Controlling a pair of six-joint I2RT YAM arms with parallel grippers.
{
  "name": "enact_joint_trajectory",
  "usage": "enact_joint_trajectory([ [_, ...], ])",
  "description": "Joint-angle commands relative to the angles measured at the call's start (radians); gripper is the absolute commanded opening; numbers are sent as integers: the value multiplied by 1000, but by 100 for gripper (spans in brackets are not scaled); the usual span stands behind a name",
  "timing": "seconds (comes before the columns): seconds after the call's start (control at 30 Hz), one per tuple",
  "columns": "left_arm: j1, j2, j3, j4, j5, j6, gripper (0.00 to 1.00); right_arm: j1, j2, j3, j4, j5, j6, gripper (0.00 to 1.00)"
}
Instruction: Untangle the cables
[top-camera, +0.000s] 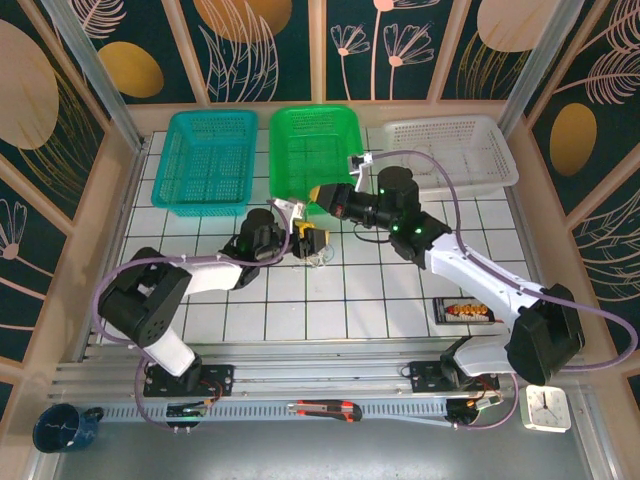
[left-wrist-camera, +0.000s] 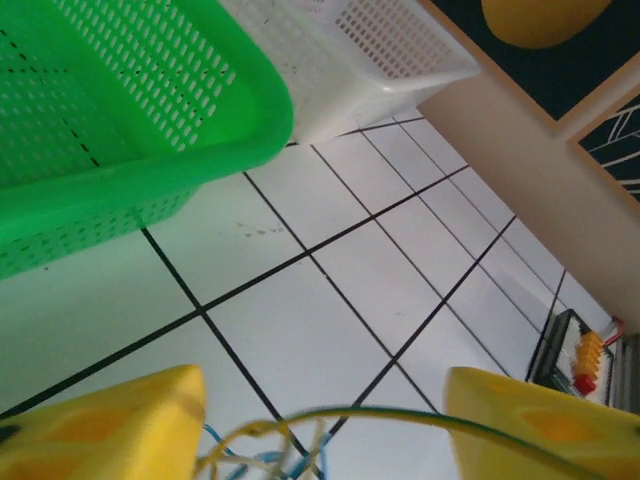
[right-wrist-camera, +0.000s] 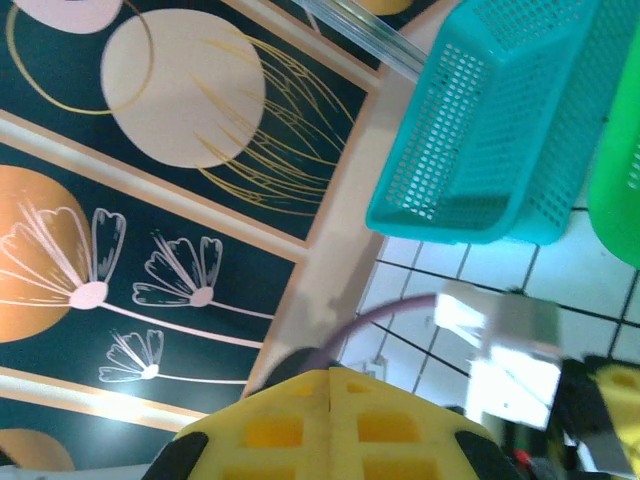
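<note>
Top external view: your white-tiled table (top-camera: 300, 310) carries three mesh baskets along its far edge, the teal basket (top-camera: 208, 160), the green basket (top-camera: 315, 150) and the white basket (top-camera: 450, 150), left to right. Your two arms reach in from the near edge and meet near the table's middle, just in front of the green basket. Your right gripper (top-camera: 320, 194) sits at that basket's near rim; the right wrist view shows its yellow pads (right-wrist-camera: 270, 430) pressed flat together along one seam. Your left gripper (top-camera: 308, 238) lies just beside it, nearer you, jaws standing wide apart in the left wrist view. There, the cables (left-wrist-camera: 262, 445) bunch low between the left gripper's yellow pads, thin yellow and blue strands curling into small loops above the tiles, one strand arcing across to the right-hand pad.
</note>
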Motion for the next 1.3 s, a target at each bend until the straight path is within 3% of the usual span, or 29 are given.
enact_joint_trajectory([
  [0.0,-3,33,-33,119,-6,-23,42,-16,-30,75,39,-46,9,0],
  [0.13,-3,75,-70,152,-6,-34,25,-49,-43,135,71,-89,46,0],
  [0.5,-3,73,-137,194,-5,-56,29,-186,-78,256,130,-152,115,0],
  [0.7,-3,11,-126,166,19,-79,51,-307,-97,236,182,-191,159,0],
  [0.93,-3,-81,-79,79,23,-124,87,-450,-100,176,229,-210,171,0],
  [0.97,-3,-95,-67,56,21,-129,98,-469,-100,163,231,-197,161,0],
  [1.27,-3,-179,11,-75,-23,-179,99,-599,-48,73,214,-9,-40,0],
])
